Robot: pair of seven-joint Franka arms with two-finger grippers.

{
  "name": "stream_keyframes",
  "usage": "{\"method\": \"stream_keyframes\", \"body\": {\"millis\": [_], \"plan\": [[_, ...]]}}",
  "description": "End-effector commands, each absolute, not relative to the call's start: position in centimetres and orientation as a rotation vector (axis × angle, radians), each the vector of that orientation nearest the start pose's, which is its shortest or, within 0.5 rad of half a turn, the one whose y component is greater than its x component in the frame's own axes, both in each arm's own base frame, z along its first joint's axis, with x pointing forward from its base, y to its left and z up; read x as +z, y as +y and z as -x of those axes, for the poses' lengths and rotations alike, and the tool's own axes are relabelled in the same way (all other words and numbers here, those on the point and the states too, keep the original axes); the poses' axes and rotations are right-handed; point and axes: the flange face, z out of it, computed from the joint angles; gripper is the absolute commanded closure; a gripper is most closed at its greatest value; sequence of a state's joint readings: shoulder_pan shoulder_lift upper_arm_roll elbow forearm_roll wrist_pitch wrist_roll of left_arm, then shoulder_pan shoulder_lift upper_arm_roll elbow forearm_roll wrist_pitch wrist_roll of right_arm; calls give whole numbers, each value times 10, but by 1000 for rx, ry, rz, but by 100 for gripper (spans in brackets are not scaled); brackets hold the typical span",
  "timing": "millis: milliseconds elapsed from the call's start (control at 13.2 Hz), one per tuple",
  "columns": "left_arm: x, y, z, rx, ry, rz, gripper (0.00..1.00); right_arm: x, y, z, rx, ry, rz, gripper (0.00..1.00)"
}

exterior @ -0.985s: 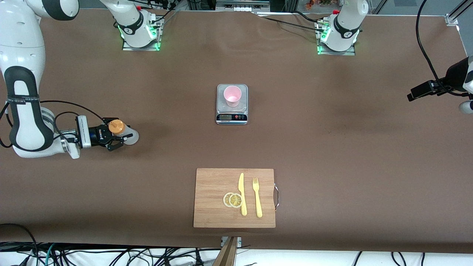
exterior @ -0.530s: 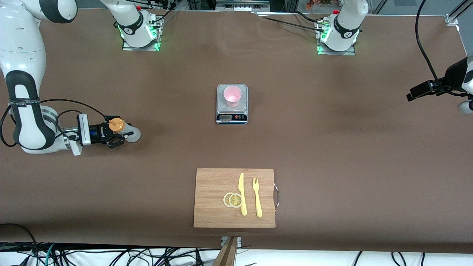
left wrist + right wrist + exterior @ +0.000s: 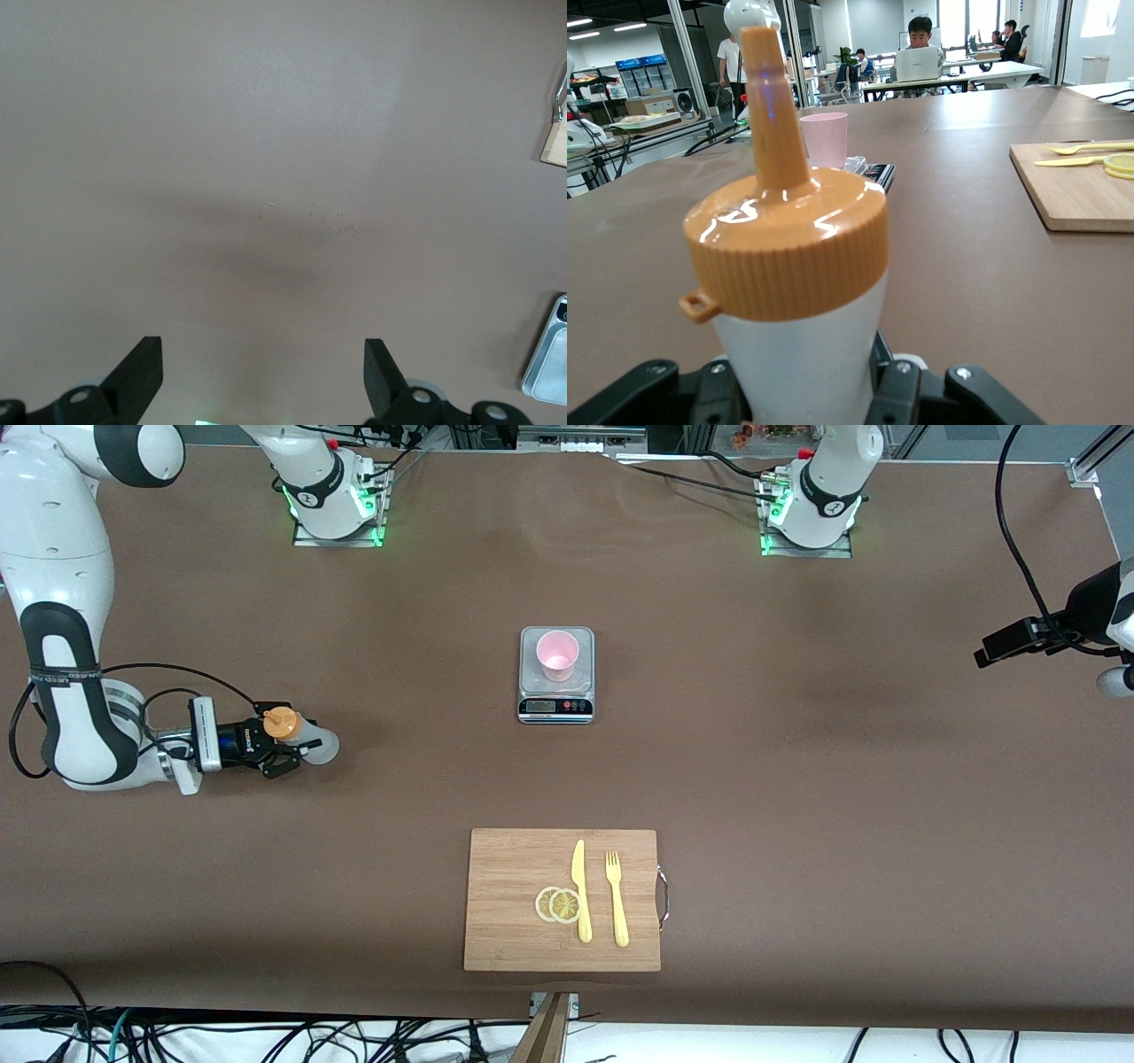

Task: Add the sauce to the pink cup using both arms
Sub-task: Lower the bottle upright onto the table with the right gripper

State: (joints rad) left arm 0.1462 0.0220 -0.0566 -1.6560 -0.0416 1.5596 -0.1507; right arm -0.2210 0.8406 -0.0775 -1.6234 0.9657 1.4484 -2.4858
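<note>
Pink cup (image 3: 557,654) on scale (image 3: 555,707); cutting board (image 3: 514,921) nearer camera.

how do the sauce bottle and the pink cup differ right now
The sauce bottle is whitish with an orange nozzle cap; the pink cup is pale pink all over. The bottle is capped, the cup open-topped. The right gripper is shut on the bottle toward the right arm's end of the table, while the cup stands free on the scale at mid-table. Both stand upright and look like small plastic containers.
</note>
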Motion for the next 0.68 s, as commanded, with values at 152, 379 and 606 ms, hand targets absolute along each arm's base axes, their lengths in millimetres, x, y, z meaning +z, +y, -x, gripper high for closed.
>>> {"method": "stream_keyframes", "body": {"millis": [152,379,606], "plan": [[574,43,-549,196,-370,3167,0,126,-80,-591,-803,-1492,1265,93],[574,43,-549,196,-372,3166,0,127,-80,-593,-808,-1501,1272,0],[574,43,-548,193,-372,3166,0,130,-81,-596,-808,-1502,1279,0]]}}
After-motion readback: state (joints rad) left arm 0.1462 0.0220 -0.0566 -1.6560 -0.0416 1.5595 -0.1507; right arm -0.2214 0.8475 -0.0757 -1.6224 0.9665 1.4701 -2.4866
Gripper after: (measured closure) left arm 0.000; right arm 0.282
